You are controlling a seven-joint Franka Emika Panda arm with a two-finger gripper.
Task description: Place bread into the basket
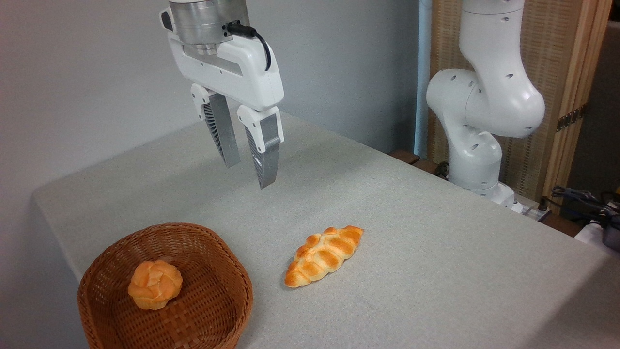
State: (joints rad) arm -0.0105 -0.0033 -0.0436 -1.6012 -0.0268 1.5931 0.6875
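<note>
Below raised pincer, rightward, bread on table

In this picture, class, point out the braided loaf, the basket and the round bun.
braided loaf point(323, 256): fixed camera, middle of its plaited top.
basket point(213, 312): fixed camera, bare woven inner wall on the right.
round bun point(155, 284): fixed camera, centre of its knotted top.

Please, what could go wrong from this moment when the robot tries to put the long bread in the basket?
1. The bread lies diagonally on the table; the open gripper, hanging above and apart from it, may close along its length and slip off.
2. A bun already sits in the basket, so the loaf may land on it or catch the rim.
</note>
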